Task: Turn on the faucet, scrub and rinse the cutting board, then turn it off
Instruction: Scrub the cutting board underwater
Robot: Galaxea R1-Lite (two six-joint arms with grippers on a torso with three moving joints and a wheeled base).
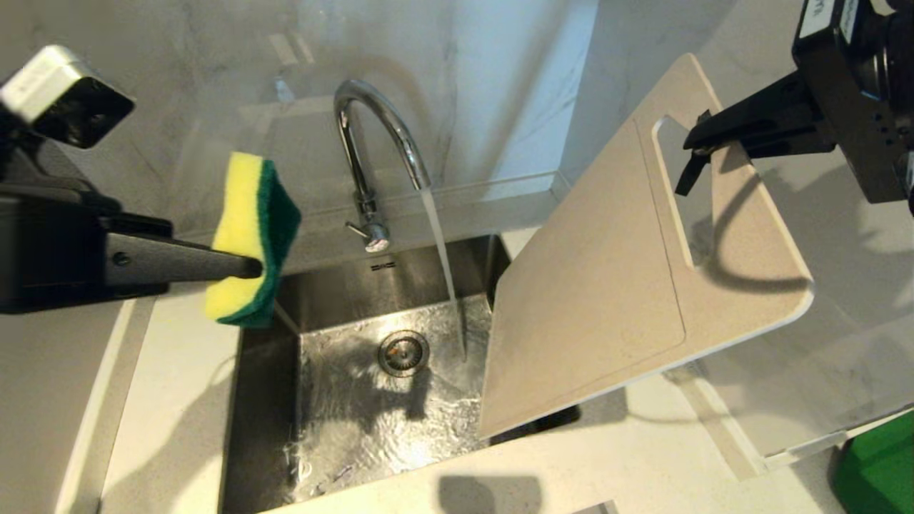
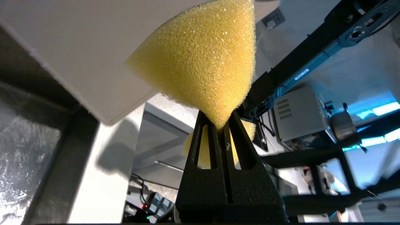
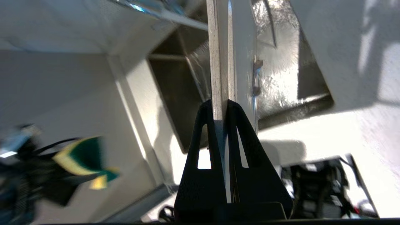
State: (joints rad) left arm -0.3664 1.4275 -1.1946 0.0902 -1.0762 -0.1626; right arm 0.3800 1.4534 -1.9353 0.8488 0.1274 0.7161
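The cutting board (image 1: 600,285) hides the sink's (image 1: 357,407) right side. In the right wrist view the sponge (image 3: 82,157) is blurred. A green object (image 1: 878,471) is cut off at the head view's corner.

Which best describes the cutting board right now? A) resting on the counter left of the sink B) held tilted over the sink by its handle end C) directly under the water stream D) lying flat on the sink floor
B: the right end effector is shut on the slot-handle end of the cutting board, which hangs tilted over the sink, beside the stream from the faucet.
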